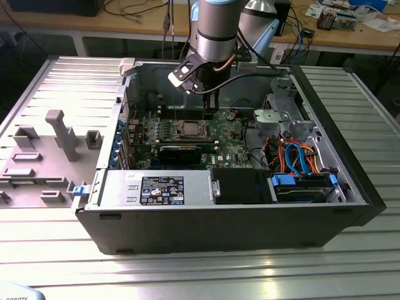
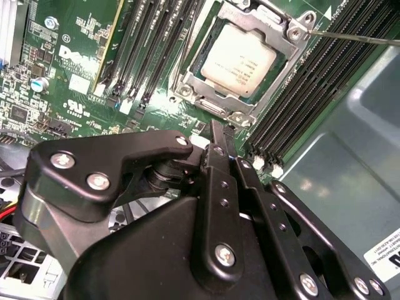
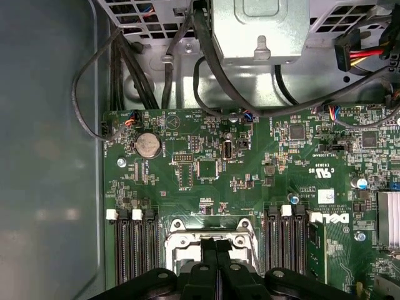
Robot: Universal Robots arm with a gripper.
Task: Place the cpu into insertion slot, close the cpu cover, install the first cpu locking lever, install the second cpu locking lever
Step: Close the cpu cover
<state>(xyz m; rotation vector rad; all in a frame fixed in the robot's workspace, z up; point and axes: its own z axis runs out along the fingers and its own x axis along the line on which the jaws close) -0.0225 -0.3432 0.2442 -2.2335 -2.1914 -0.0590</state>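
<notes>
The cpu (image 2: 239,61), a silver-grey square chip, lies in the insertion slot (image 1: 189,129) on the green motherboard. The cpu cover (image 2: 209,94), a silvery frame, lies flat around the chip. One thin wire locking lever (image 2: 356,36) sticks out from the socket's corner across the black memory slots; another wire lever (image 2: 186,53) runs along the opposite side. My gripper (image 2: 217,129) is shut with nothing between its fingers, its tip just above the socket's edge. In the first wrist view the gripper (image 3: 215,250) hangs over the socket frame (image 3: 178,228). In the exterior view the gripper (image 1: 209,107) hangs just behind the socket.
The open computer case (image 1: 350,187) stands on a ribbed metal table. Memory slots (image 3: 132,250) flank the socket. A black card (image 1: 181,152) lies in front of it, a drive cage (image 1: 281,115) and cables (image 1: 300,156) at the exterior view's right. A grey fixture (image 1: 56,134) stands at the left.
</notes>
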